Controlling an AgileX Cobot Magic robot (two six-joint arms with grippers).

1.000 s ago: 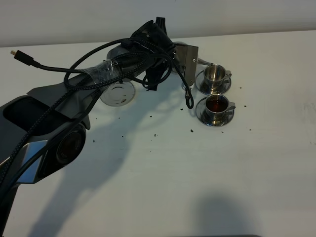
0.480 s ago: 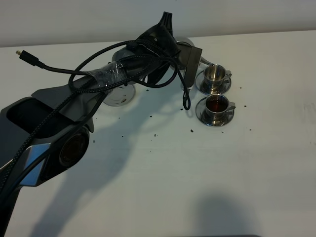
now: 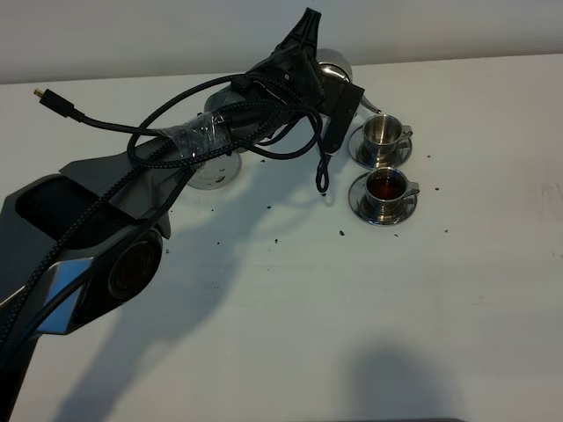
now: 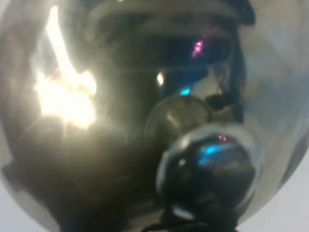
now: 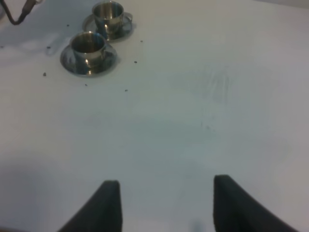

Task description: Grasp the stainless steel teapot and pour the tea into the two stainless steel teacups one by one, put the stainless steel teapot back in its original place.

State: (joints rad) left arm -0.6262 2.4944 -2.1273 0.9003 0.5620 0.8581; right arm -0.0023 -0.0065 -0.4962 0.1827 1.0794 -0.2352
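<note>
Toward 1 o'clock overhead, found left gripper [image 3: 330, 88] clamped on stainless steel teapot [image 3: 336, 65], raised and mostly hidden behind arm [image 3: 202, 132]; saw knobbed lid [image 4: 207, 169] close up from left wrist only. At 2 o'clock, found two stainless steel teacups [image 3: 384, 132] on saucers [image 3: 359, 204], tea [image 3: 383, 184] in nearer one. From right wrist alone, saw right gripper [image 5: 164, 205] spread apart, empty, well apart from cups.

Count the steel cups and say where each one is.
2. Rear cup on its saucer; front cup, holding dark tea, on its saucer just before it. The arm could hide others.
</note>
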